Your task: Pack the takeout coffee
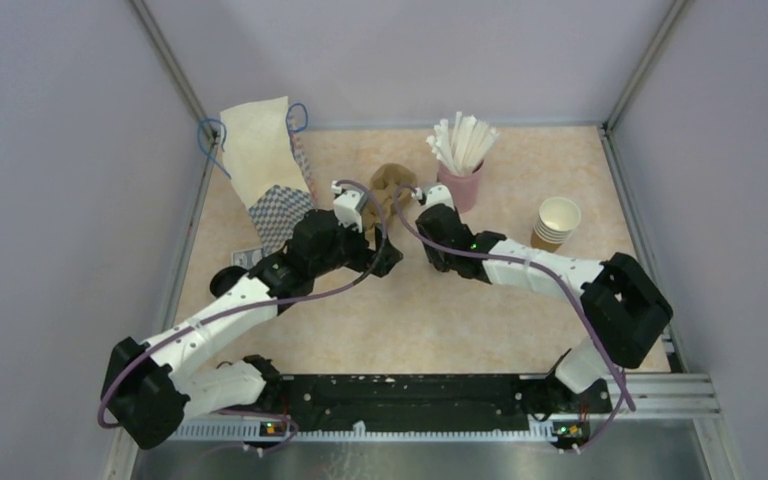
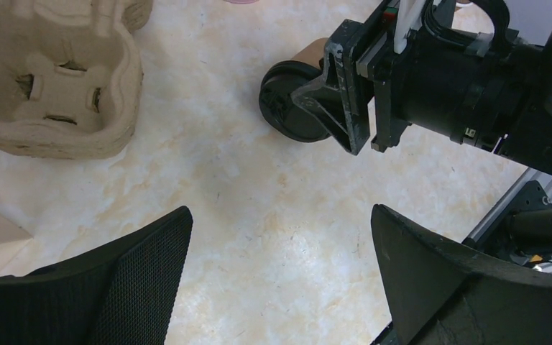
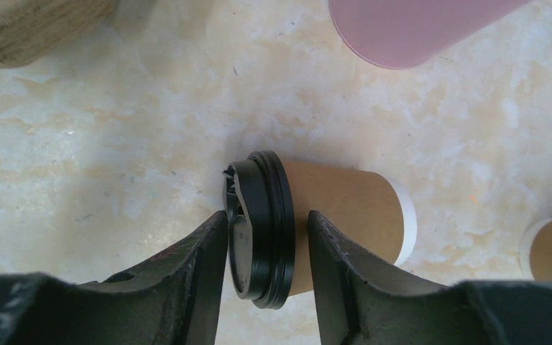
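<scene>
free: table (image 2: 223, 108) under left tool (image 2: 280, 214) | blocking: pink cup (image 3: 417, 29), pulp carrier (image 2: 50, 93) near coffee (image 3: 330, 208)

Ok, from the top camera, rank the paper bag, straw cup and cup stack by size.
1. paper bag, clearly largest
2. straw cup, counting its straws
3. cup stack; without the straws, these two look about alike

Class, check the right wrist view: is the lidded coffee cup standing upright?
No, the takeout coffee is on its side, its black lid facing sideways across the table.
</scene>
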Controlling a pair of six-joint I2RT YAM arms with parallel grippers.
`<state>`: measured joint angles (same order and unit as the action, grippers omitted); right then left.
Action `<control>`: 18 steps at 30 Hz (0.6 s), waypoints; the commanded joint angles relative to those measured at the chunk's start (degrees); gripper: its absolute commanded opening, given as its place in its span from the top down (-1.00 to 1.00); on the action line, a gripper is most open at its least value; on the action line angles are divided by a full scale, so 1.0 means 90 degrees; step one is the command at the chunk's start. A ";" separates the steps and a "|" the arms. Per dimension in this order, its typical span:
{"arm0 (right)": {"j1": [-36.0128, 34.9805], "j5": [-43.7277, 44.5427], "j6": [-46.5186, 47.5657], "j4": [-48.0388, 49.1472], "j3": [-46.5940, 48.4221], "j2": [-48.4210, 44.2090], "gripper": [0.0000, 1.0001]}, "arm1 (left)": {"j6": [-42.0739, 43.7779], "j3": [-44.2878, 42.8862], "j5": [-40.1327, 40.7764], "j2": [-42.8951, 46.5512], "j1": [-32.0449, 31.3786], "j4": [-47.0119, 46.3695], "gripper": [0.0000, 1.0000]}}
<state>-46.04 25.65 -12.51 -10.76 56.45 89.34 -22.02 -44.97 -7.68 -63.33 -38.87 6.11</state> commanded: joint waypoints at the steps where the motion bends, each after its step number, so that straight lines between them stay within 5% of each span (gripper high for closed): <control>1: -0.0077 0.0741 -0.0056 -0.0268 0.0130 -0.0064 0.21 | 0.0168 0.0107 0.0286 0.0365 0.0022 -0.0246 -0.98; 11: 0.0176 -0.0030 -0.0604 0.0236 -0.0454 -0.1304 0.58 | 0.0221 0.0268 0.0560 0.0738 0.0031 -0.0174 -0.98; 18: 0.1871 -0.2937 -0.2360 0.1835 -0.1786 -0.2626 0.61 | 0.0200 0.0307 0.0453 0.0881 0.0032 -0.0124 -0.98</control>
<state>-37.91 17.28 -21.82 -6.48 47.22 72.49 -20.82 -42.61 -3.40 -57.08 -38.74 6.42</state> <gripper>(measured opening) 0.231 0.987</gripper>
